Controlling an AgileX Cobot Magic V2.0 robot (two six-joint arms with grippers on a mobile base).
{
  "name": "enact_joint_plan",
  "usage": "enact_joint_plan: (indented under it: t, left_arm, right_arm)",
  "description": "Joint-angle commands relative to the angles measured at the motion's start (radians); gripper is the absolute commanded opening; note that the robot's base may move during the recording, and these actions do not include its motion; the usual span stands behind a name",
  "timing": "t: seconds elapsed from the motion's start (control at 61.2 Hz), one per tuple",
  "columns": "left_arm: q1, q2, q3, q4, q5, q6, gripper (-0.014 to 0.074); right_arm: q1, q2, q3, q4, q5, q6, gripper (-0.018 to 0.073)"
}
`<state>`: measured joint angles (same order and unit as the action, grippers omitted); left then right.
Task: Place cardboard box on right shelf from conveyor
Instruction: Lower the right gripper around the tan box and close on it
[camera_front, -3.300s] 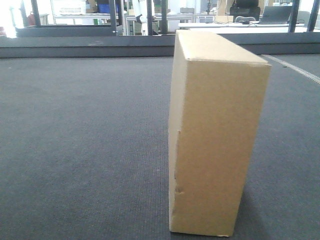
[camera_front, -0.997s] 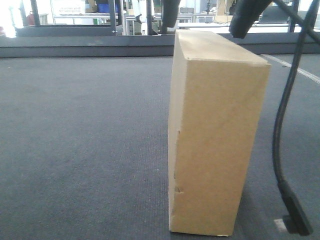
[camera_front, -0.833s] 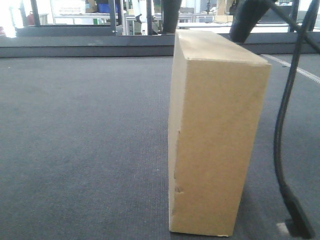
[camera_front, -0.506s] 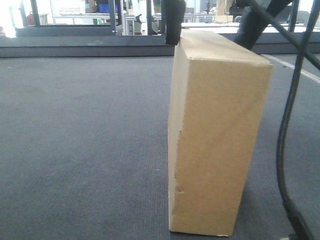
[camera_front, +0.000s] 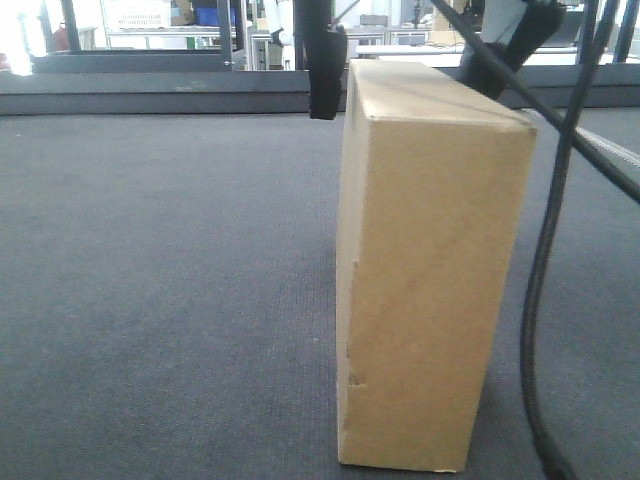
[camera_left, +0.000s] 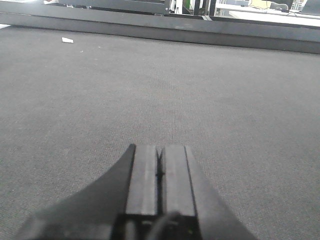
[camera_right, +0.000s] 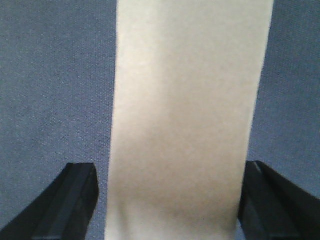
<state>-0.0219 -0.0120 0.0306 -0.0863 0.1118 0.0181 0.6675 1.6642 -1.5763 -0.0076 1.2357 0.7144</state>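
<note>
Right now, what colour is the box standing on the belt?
The box is plain tan, unmarked; the front-facing view shows it best.

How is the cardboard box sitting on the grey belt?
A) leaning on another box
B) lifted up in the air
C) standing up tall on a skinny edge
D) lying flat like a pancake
C: the cardboard box stands upright, its narrow bottom edge resting on the conveyor, with a gripper finger against it.
</note>
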Motion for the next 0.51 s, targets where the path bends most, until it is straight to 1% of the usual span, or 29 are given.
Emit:
enact_joint_plan:
  t: [0.0,0.49]
  left_arm:
    - [0.002,-0.007,-0.003,-0.005,-0.082,-0.003,-0.0119]
    - [0.002,-0.007,-0.003,-0.005,-0.082,-0.003,-0.0119]
  right_arm:
    - [0.002,-0.041,-0.021,-0.006,0.004,0.017,0.063]
    - [0.002,-0.041,-0.021,-0.007,0.012,0.019,0.063]
